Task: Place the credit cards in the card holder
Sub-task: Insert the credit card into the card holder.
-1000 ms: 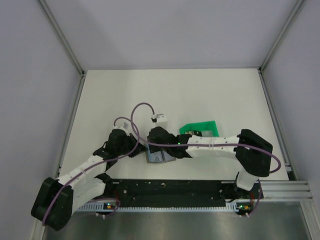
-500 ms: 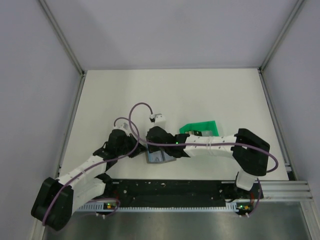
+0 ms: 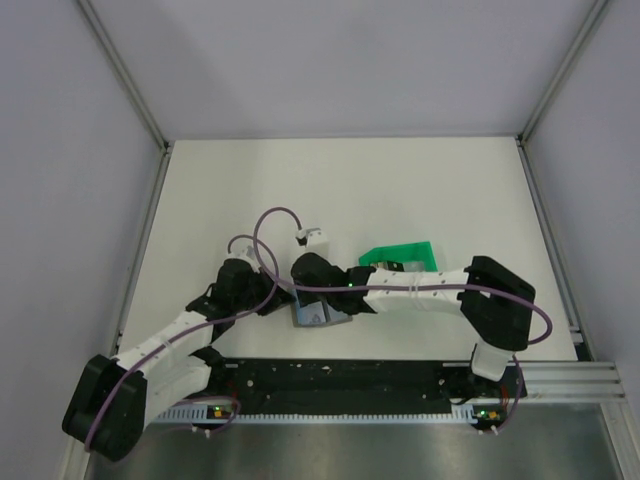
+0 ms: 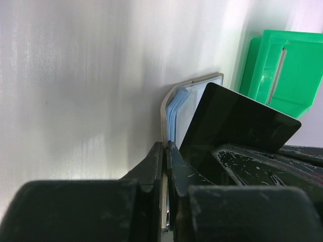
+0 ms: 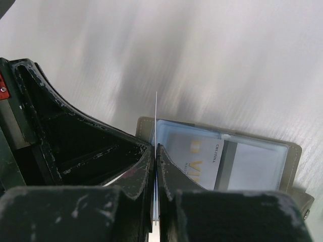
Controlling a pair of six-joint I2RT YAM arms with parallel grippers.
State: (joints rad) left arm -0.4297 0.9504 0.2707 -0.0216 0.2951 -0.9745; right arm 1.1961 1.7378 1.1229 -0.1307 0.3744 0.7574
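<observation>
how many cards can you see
2: one card in the right jaws at the holder; another card inside it. More may be hidden.

The open card holder (image 5: 262,166) lies flat (one card (image 5: 194,156) sleeved), a dark card (image 4: 237,123) tilted above.

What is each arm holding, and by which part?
Left jaws pinch the card holder by its edge; right jaws pinch a dark credit card by one end.

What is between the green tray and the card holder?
The right arm, its gripper shut on a card, crosses there in the top view.
</observation>
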